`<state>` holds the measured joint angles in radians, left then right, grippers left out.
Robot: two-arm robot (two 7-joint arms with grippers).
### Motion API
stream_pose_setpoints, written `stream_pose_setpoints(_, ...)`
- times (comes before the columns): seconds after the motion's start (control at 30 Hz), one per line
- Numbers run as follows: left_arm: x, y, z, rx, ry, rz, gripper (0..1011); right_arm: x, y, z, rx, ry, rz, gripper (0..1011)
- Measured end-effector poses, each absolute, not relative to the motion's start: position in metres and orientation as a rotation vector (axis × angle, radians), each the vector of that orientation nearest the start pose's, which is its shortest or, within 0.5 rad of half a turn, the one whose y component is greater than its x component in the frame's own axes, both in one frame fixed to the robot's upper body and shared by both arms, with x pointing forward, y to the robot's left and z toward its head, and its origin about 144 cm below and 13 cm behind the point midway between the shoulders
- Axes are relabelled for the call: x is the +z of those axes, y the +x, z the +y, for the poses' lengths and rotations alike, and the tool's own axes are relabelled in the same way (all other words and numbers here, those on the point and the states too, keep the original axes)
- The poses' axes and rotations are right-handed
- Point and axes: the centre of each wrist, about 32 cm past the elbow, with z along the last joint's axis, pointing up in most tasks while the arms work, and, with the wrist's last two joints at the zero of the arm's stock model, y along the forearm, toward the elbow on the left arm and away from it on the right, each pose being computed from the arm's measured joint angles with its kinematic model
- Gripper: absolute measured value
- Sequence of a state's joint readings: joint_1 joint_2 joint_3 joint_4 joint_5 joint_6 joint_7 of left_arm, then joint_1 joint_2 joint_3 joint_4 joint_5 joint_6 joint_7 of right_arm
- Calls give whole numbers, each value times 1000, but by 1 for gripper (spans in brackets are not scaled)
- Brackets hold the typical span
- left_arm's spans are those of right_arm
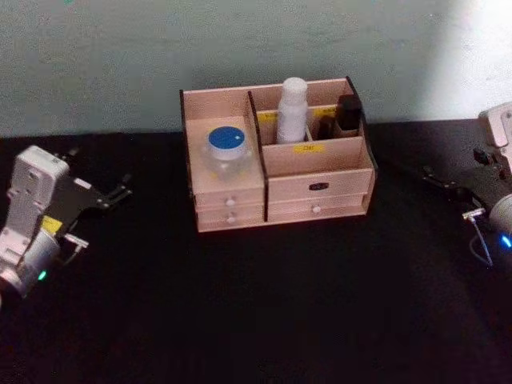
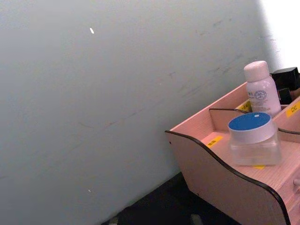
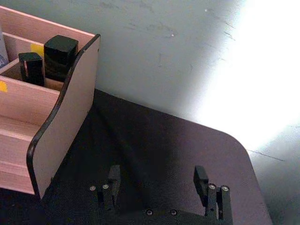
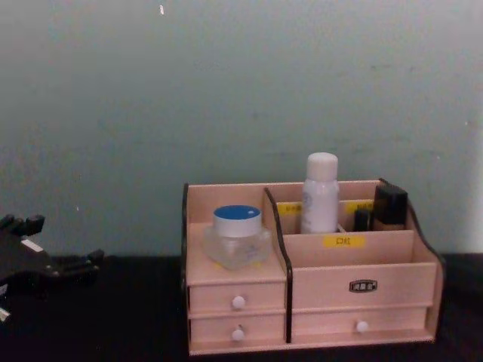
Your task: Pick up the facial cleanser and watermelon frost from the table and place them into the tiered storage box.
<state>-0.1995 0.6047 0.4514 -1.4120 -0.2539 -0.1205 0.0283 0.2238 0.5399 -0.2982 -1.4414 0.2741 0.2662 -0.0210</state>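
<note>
A: Far left, over the black table [image 1: 264, 320]: left gripper [image 1: 120, 192], black fingers pointing toward the organiser, well apart from it; gap between the fingers not discernible.

B: Centre, against the grey-green wall [image 4: 226, 90]: light pinkish wooden tiered storage box [image 1: 320, 186] with dark edges, yellow labels and white-knobbed drawers.

A: Left compartment: clear squat jar with a blue lid [image 1: 226, 149], resting upright above the two small drawers.

B: Rear middle compartment: white cylindrical bottle with a pale cap [image 1: 293, 110], standing upright. Rear right compartment: two black blocky containers [image 1: 347, 114], side by side.

A: Far right: right gripper [image 3: 159, 185], black fingers spread apart, empty, low over the table, beside the box's right wall but not touching.
</note>
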Motion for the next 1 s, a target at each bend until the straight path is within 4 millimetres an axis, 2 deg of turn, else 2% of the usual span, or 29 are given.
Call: stream_pose_setpoints(1.0,1140,489,310,1248,304,-285,1001,1176,509,-322,-1415,-466,-41,1002)
